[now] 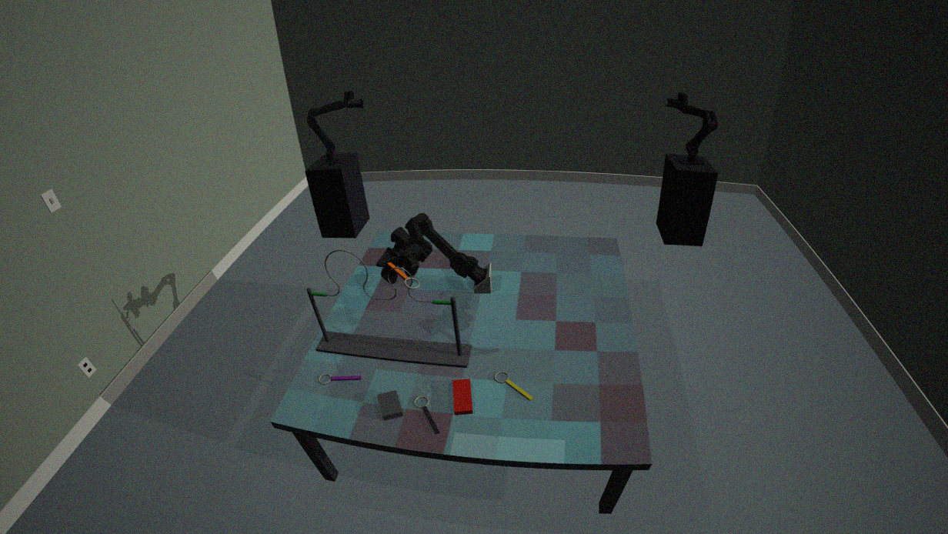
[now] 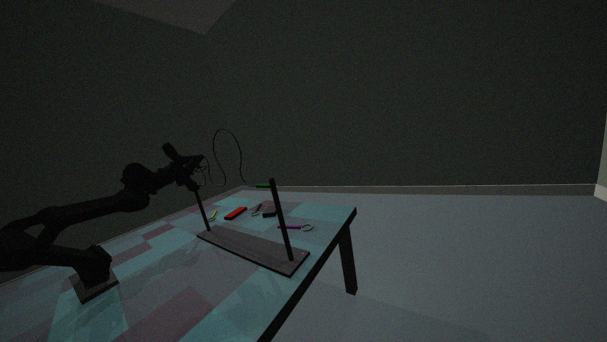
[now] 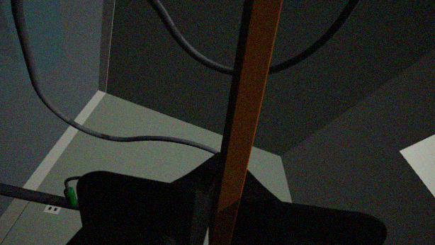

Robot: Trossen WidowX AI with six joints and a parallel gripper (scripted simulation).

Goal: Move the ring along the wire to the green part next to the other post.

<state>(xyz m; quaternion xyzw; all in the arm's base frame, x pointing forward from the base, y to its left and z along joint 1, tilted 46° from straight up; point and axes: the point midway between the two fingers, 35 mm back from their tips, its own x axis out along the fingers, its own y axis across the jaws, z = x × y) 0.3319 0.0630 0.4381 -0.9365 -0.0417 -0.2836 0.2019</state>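
My gripper [image 1: 388, 265] [image 2: 202, 156] [image 3: 224, 159] is shut on the orange handle [image 1: 399, 272] [image 3: 248, 88], near its far end. The ring [image 1: 412, 288] is at the handle's lower right end in the top view, up and left of the right green part [image 1: 442, 302]. It appears to be around the grey wire [image 1: 340, 250] [image 2: 221, 129] [image 3: 120, 139] near the right post [image 1: 456, 328]; its clearance cannot be told. The ring is outside the wrist view. The left green part [image 1: 318, 294] [image 2: 262, 185] meets the left post [image 1: 318, 318] [image 2: 281, 216].
The tall wire loop stands left of the gripper in the top view. The stand's base [image 1: 391, 350] [image 2: 250, 248] is on the table. Purple [image 1: 346, 378], yellow [image 1: 519, 389] and dark [image 1: 430, 420] handled rings lie nearer the front, with a red block [image 1: 462, 395] and a grey block [image 1: 389, 404].
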